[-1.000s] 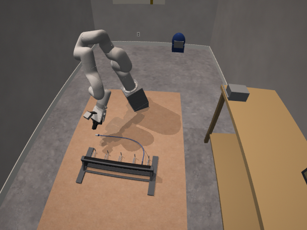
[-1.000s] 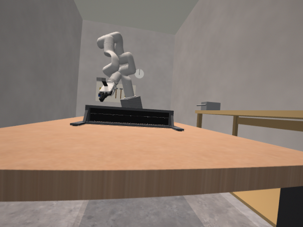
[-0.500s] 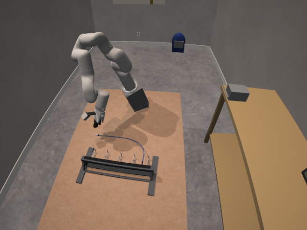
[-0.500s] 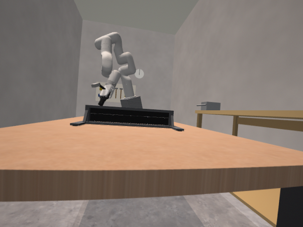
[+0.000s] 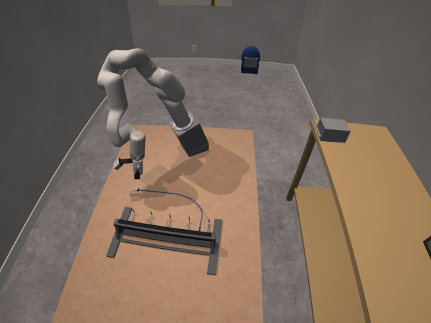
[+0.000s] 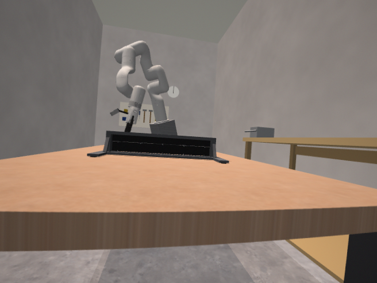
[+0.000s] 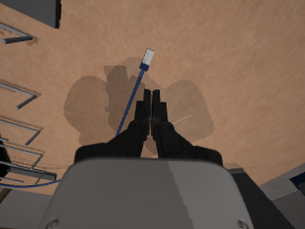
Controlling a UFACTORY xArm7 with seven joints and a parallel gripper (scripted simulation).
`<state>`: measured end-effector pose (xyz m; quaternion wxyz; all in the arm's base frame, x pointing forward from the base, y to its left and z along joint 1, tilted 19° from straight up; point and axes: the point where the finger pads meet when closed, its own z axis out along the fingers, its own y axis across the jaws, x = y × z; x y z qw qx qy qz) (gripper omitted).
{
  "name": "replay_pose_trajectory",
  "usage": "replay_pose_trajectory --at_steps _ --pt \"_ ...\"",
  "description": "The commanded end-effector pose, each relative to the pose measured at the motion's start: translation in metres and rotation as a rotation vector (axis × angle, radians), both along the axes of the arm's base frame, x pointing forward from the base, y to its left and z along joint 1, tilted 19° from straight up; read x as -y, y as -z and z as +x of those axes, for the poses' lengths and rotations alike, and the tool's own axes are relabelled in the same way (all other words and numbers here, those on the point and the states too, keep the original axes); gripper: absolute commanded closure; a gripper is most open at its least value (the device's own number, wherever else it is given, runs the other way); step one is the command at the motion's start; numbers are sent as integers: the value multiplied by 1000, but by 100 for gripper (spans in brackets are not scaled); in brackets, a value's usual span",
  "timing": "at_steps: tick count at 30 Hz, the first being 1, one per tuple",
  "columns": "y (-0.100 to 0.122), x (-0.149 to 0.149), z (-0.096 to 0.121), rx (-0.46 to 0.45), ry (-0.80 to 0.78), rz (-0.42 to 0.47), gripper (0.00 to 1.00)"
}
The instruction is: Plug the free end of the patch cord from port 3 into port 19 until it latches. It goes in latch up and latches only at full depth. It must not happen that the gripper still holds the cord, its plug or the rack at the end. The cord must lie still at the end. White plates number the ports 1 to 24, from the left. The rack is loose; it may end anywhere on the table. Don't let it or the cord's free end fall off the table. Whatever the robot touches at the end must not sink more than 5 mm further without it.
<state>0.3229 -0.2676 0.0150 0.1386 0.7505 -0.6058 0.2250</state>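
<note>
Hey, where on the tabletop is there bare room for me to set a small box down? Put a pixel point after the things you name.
Bare patches: the wide stretch in front of the rack (image 5: pixel 165 232) (image 6: pixel 161 136), on the side away from the arm, and the strip between the rack's feet and the table edge nearer the wooden bench (image 5: pixel 358 194) (image 6: pixel 304 141). Crowded: behind the rack, with wire hooks, the blue cord (image 5: pixel 188 197) (image 7: pixel 132 101) and the gripper (image 5: pixel 136 178) (image 7: pixel 151 99).

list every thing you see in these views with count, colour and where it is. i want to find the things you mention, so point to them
patch cord (image 5: pixel 188 196) (image 7: pixel 130 102): one, blue, curving from the rack to its free plug
free plug (image 5: pixel 136 189) (image 7: pixel 146 55): one, pale, on the table
patch rack (image 5: pixel 167 229) (image 6: pixel 161 136): one, dark grey, on the table
wire hooks: five, grey, on the rack's cord side
table (image 5: pixel 167 288) (image 6: pixel 182 182): one, tan, under the rack
workbench (image 5: pixel 379 208) (image 6: pixel 319 141): one, yellow-brown, beside the table
welding helmet (image 5: pixel 250 57): one, blue, far end
wall clock (image 6: pixel 173 91): one, white, back wall
arm (image 5: pixel 116 90) (image 6: pixel 128 59): one, white, behind the rack
tool (image 5: pixel 136 178) (image 6: pixel 127 130) (image 7: pixel 151 99): one, black fingers, above the table
</note>
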Motion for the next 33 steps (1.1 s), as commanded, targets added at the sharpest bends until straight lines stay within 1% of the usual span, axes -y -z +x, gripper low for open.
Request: replay_pose_trajectory --at_steps 1,7,11,33 --pt "4 0 3 -1 123 111 100" --pt "5 6 11 60 254 213 100" --pt "4 10 15 89 305 251 100" --pt "4 11 16 97 319 260 100"
